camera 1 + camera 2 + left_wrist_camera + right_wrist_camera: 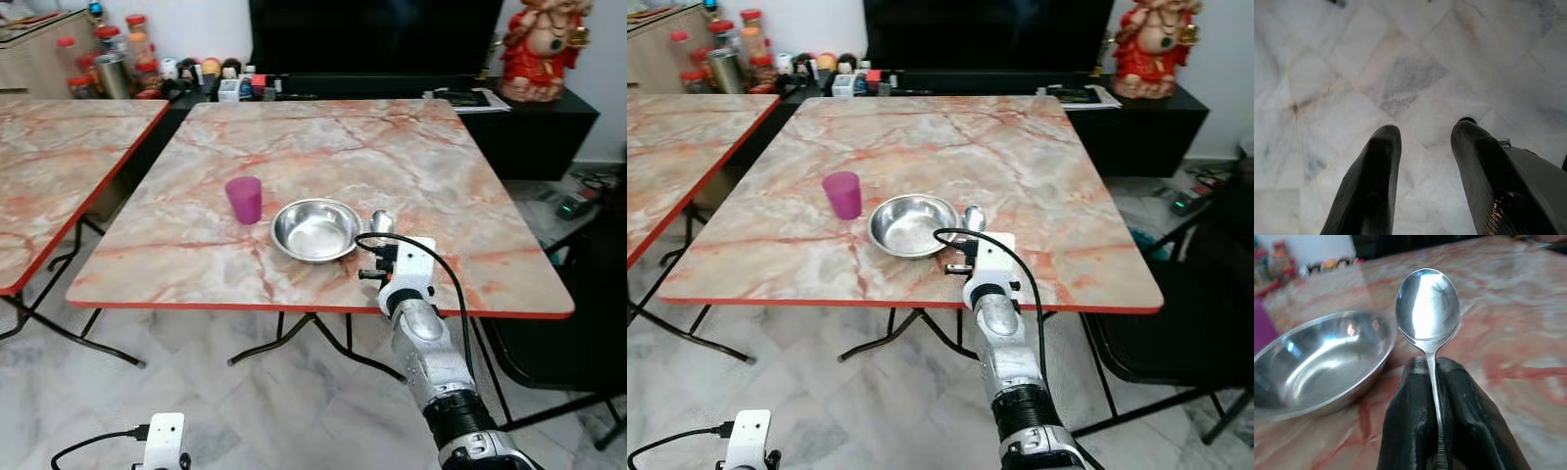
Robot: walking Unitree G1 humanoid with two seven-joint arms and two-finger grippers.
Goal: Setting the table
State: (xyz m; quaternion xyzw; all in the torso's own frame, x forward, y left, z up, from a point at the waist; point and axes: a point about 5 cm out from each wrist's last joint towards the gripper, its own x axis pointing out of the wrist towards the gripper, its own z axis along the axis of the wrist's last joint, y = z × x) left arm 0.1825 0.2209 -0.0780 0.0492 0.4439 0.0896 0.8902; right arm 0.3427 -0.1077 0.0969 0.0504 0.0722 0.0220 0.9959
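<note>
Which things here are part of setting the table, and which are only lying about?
Part of the job:
- spoon, held by the right gripper
- steel bowl
- pink cup
- table

Only lying about:
- jars and bottles on the sideboard
- red figurine
- second table
- left gripper, idle over the floor

Behind we see a dark television [372, 34], a red figurine [545, 47], jars [132, 44] and a second marble table [49, 166].

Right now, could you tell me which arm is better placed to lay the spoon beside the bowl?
Right: the right gripper already pinches the spoon just right of the bowl; the left gripper hangs open over the floor.
</note>
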